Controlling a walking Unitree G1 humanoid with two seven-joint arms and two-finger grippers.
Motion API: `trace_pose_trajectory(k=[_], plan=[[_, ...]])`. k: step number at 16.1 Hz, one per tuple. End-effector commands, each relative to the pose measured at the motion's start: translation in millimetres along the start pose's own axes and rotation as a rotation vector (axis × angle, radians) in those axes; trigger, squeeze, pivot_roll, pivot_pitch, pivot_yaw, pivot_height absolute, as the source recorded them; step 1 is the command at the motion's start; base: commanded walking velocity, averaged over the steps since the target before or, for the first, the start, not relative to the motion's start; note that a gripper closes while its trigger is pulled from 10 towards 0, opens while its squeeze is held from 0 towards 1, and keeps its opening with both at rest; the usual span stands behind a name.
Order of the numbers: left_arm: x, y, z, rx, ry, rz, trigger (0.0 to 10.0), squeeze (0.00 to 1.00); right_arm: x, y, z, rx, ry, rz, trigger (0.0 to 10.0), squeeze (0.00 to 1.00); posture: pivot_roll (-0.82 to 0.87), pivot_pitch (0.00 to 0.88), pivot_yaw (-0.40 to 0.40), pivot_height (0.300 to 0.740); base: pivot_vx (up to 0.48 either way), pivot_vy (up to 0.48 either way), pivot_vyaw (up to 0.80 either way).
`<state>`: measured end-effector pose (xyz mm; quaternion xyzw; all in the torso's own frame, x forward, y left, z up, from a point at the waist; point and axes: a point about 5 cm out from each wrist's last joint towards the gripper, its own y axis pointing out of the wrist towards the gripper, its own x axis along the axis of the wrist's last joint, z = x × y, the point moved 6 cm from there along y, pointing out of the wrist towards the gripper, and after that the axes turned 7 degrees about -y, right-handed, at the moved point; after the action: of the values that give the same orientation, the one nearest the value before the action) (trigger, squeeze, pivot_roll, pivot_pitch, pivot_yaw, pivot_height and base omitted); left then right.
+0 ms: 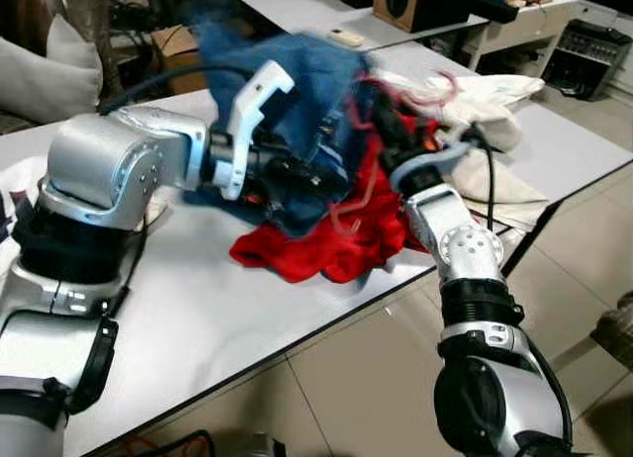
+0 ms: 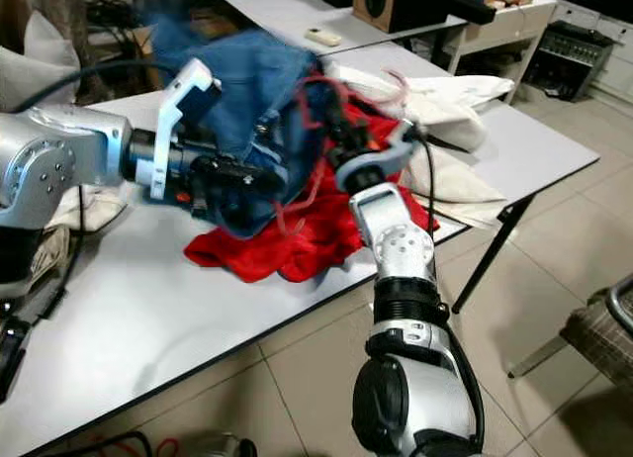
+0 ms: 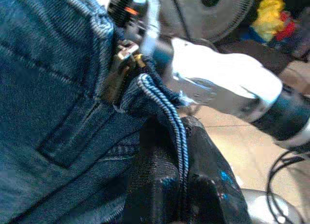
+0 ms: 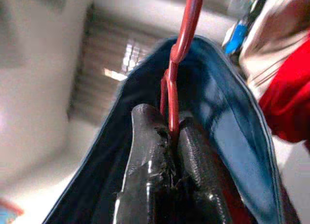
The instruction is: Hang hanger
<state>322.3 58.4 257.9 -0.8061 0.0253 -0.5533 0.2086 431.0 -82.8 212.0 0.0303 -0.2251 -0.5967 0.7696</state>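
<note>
A red wire hanger (image 4: 181,44) is pinched between the fingers of my right gripper (image 4: 172,132), which is shut on its neck inside the blue jeans (image 1: 297,81). Part of the hanger's red wire (image 1: 348,212) hangs out below the denim. My right gripper (image 1: 384,121) is raised over the white table (image 1: 198,309), pushed into the jeans from the right. From the left, my left gripper (image 1: 302,170) is shut on the jeans' waistband (image 3: 160,98) beside the zip and holds them up off the table.
A red garment (image 1: 326,244) lies under the jeans near the table's front edge. A white cloth (image 1: 495,101) is heaped at the right. Behind stands a second table with a remote (image 1: 346,37) and a speaker (image 1: 415,2). A chair (image 1: 615,330) stands on the floor at the right.
</note>
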Motion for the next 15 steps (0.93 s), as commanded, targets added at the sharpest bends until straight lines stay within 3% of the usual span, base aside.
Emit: trace_pose_trajectory(k=[1,3,5,7,9,12,13,14,15], plan=[[0.8,3.0,-13.8,-0.065,-0.005,0.000,0.0,0.00,-8.0,12.2,17.8,0.050,0.079,-0.038,10.0,0.00,0.02,0.000,0.042,0.740,0.000,0.000,0.00],[10.4,3.5,-27.3,-0.114,-0.046,-0.039,0.0,0.00,-21.3,17.2,13.5,0.019,0.020,-0.033,10.0,0.00,0.02,0.000,0.040,0.740,0.000,0.000,0.00],[19.0,0.6,-35.5,-0.140,-0.063,-0.064,0.0,0.00,-23.8,19.3,12.8,0.013,0.048,-0.042,10.0,0.00,0.02,0.000,0.038,0.740,0.000,0.000,0.00],[24.7,-2.0,-42.8,-0.156,-0.060,-0.080,0.0,0.00,-29.3,22.4,13.5,-0.005,-0.018,-0.037,10.0,0.00,0.03,0.000,0.033,0.740,0.000,0.000,0.00],[35.2,-6.7,-45.6,-0.154,-0.058,-0.119,0.0,0.00,-38.1,23.3,16.2,-0.005,-0.205,-0.002,10.0,0.00,0.02,0.000,0.033,0.740,0.000,0.000,0.00],[43.3,-12.1,-56.7,-0.187,-0.070,-0.144,0.0,0.00,-41.6,24.2,16.5,-0.017,-0.239,-0.008,10.0,0.00,0.02,0.000,0.034,0.740,0.000,0.000,0.00],[40.8,-13.1,-55.6,-0.171,-0.066,-0.135,0.0,0.00,-42.9,25.5,18.0,-0.022,-0.223,-0.006,10.0,0.00,0.02,0.000,0.034,0.740,0.000,0.000,0.00],[38.0,-15.8,-48.3,-0.133,-0.081,-0.148,0.0,0.00,-46.4,26.6,23.1,-0.005,-0.283,0.011,10.0,0.00,0.02,0.000,0.035,0.740,0.000,0.000,0.00],[41.2,-19.6,-35.8,-0.082,-0.109,-0.199,0.0,0.00,-53.0,26.1,29.2,0.030,-0.399,0.046,10.0,0.00,0.02,0.000,0.035,0.740,0.000,0.000,0.00]])
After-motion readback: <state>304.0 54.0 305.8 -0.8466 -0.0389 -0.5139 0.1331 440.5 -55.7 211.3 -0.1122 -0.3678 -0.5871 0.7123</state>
